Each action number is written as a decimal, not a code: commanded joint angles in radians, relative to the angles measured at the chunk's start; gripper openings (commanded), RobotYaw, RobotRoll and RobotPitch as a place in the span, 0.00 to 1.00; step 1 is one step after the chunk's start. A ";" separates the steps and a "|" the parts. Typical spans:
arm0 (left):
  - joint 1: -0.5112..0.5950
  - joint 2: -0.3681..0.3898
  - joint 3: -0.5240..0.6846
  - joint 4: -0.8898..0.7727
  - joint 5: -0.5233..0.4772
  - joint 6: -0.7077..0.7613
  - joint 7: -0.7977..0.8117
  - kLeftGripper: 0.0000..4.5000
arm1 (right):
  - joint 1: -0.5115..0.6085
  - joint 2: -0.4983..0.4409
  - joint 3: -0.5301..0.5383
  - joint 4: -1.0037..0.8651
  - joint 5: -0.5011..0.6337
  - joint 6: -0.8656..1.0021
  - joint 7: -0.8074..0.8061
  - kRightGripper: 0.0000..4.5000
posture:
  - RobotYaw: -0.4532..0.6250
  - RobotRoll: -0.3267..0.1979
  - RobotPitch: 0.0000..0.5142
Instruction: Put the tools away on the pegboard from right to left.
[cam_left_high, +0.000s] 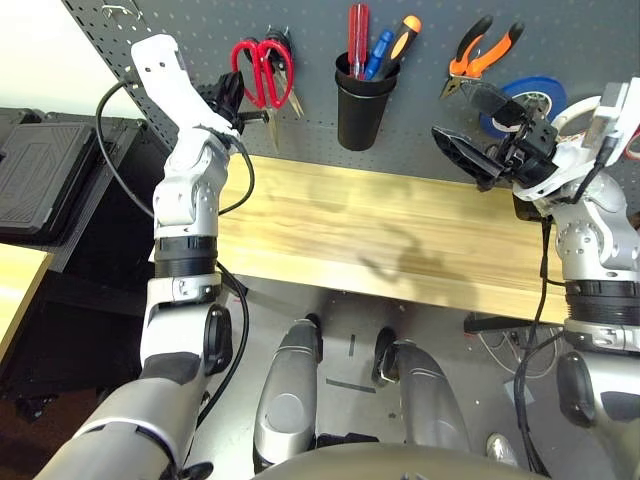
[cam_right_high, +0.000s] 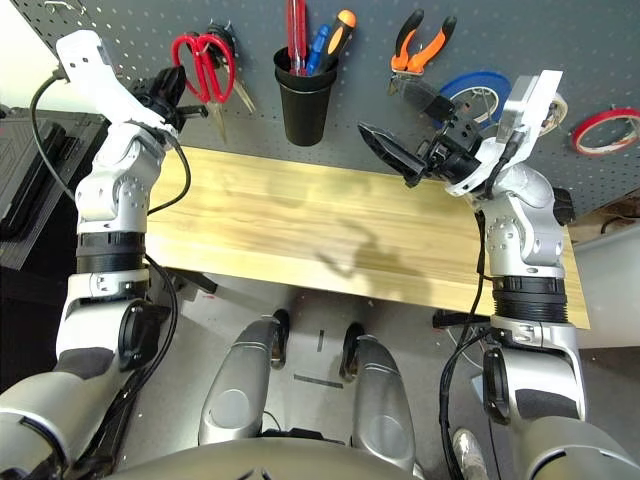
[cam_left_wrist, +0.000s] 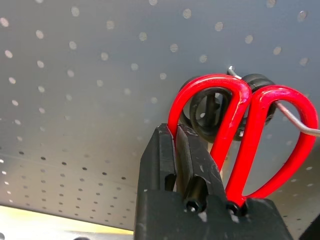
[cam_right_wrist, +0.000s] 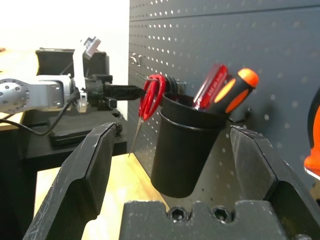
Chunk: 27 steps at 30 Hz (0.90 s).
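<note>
The red-handled scissors hang by their handles from a hook at the left of the dark grey pegboard. My left gripper reaches up to them. In the left wrist view its fingers stand shut on the left red handle loop. The slim red-handled screwdriver stands in the black cup. The orange-and-black pliers hang to the cup's right. The thin red tape ring hangs at the far right. My right gripper hovers open below the pliers, holding nothing.
Black-handled scissors hang behind the red pair on the same hook. A blue-handled and an orange-and-black screwdriver share the cup. Blue and white tape rolls hang behind my right gripper. The wooden tabletop lies below the board.
</note>
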 joint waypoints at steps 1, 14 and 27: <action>0.056 0.017 -0.031 0.040 0.042 -0.035 -0.041 0.30 | 0.027 0.028 0.012 0.006 -0.034 -0.050 -0.031 1.00 | 0.58 0.62 0.48; 0.396 0.020 -0.051 -0.193 0.163 -0.167 0.028 0.99 | 0.139 0.089 -0.010 0.083 -0.153 -0.169 -0.234 1.00 | 0.57 0.62 0.52; 0.476 0.003 -0.007 -0.045 0.290 -0.425 0.260 0.99 | 0.208 0.111 -0.120 0.320 -0.359 -0.366 -0.704 1.00 | 0.51 0.62 0.44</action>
